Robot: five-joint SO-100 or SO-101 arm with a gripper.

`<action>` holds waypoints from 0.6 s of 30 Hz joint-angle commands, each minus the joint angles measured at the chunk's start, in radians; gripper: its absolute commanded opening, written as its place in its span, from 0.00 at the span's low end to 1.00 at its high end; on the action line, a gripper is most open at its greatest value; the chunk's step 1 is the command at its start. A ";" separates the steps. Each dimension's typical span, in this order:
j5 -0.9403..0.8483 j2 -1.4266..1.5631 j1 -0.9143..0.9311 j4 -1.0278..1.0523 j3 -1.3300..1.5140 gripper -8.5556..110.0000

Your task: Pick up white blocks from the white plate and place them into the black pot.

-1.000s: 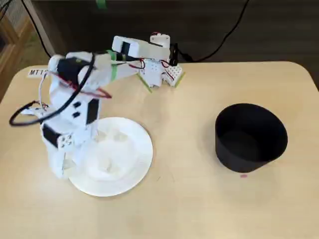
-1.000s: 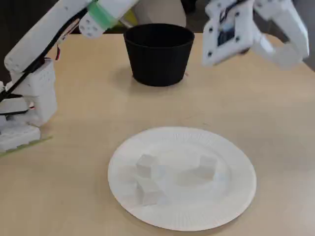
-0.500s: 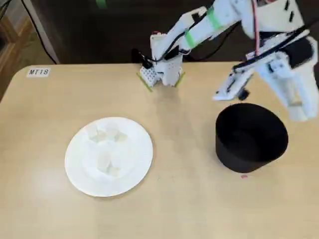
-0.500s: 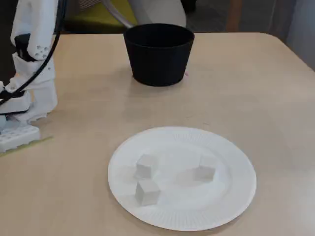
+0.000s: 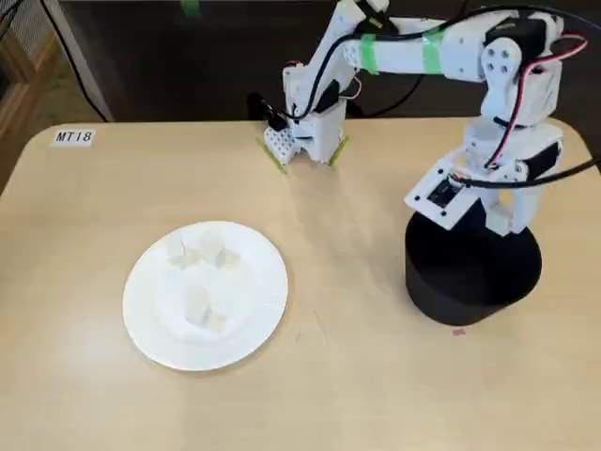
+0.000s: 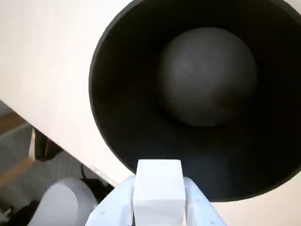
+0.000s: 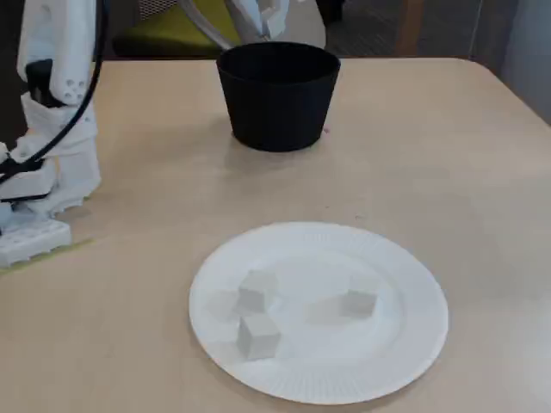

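In the wrist view my gripper [image 6: 158, 187] is shut on a white block [image 6: 158, 181], hanging over the near rim of the black pot [image 6: 127, 122], whose bottom looks bare. In a fixed view the gripper [image 5: 507, 218] hovers above the pot [image 5: 472, 272] at the table's right. The white plate [image 5: 258, 319] lies at the left with three white blocks [image 5: 197, 301] on it. In a fixed view from the side, the plate [image 7: 405, 344] holds blocks [image 7: 257, 334] in front of the pot [image 7: 277, 103], and the gripper's tip [image 7: 265, 15] shows at the top edge.
The arm's base [image 5: 305, 132] stands at the table's back edge with cables behind it, and shows at the left in a fixed view [image 7: 47, 163]. A label reading MT18 [image 5: 73, 136] is stuck at the back left corner. A small pink mark [image 5: 458, 331] lies by the pot.
The arm has swung from the plate across the table to the right. It now hangs steady over the pot with a block in the gripper.
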 commanded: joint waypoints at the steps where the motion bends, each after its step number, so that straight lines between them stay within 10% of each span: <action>1: -0.038 0.081 0.020 -0.003 -0.002 0.26; 5: -0.037 0.081 0.038 -0.005 -0.002 0.32; 11: -0.011 0.092 0.124 -0.003 0.008 0.07; 18: -0.054 0.318 0.480 -0.006 0.273 0.05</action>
